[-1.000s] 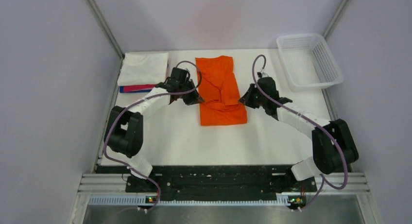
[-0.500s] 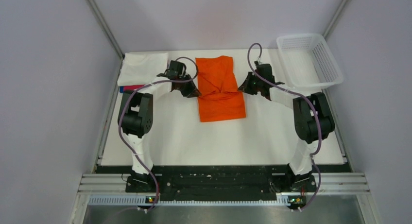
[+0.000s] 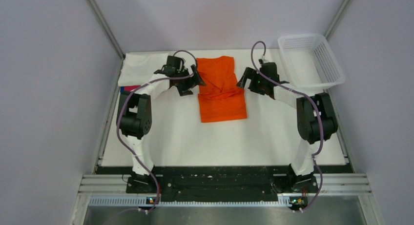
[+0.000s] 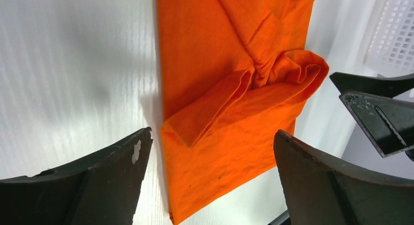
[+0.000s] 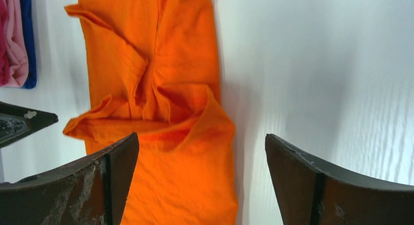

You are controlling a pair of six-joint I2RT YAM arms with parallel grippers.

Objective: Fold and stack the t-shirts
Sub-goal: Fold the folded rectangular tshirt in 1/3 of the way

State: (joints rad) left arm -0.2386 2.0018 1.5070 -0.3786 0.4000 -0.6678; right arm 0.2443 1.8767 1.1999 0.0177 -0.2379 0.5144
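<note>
Orange t-shirt (image 3: 222,95) lies flat on the counter (image 3: 219,142), its long axis running near to far from you.

Nearest you is its smooth half, a narrow flat rectangle. At its middle, your left fingers (image 4: 112,181) stand spread wide just off its left edge. Your right fingers (image 5: 88,186) stand equally wide just off its right edge, and neither pair grips anything. Between them the cloth bunches into a raised crosswise fold. You cannot tell which end holds the collar. Farther off, left of the left fingers, sits a folded stack (image 3: 141,69), white over pink-red and blue. Right of the right fingers stands a white mesh basket (image 3: 337,64).
</note>
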